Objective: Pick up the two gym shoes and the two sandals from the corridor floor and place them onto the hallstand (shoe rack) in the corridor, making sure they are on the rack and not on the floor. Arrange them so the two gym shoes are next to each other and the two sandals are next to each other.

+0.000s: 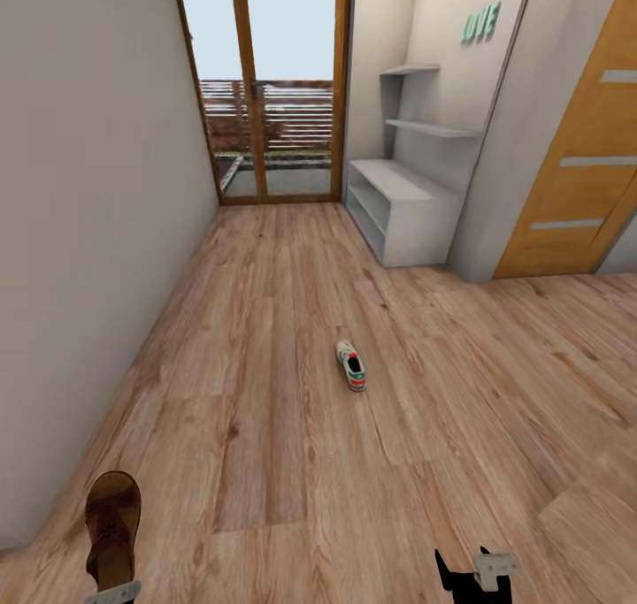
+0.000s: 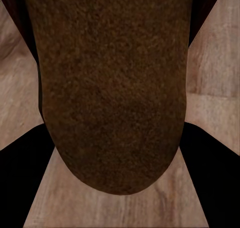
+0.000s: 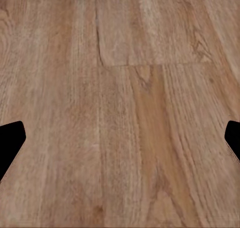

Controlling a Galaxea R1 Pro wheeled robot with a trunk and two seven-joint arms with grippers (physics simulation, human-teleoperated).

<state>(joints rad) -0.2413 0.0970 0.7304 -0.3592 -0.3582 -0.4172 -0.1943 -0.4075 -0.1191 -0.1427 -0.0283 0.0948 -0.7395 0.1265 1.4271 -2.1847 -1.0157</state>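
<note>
At lower left the left gripper [image 1: 112, 593] clasps a sandal [image 1: 112, 526]; the right gripper [image 3: 120, 138], lower right, gapes wide above the floor [image 3: 120, 87].

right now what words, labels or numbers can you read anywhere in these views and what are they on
"LOVE" in teal letters, on the wall above the white wall shelves of the hallstand; seen at a slant, so the first letter is the least sure.
Gym shoe on the corridor floor: any marking is too small to read.
Sandal held in the left gripper: no text visible.
</note>
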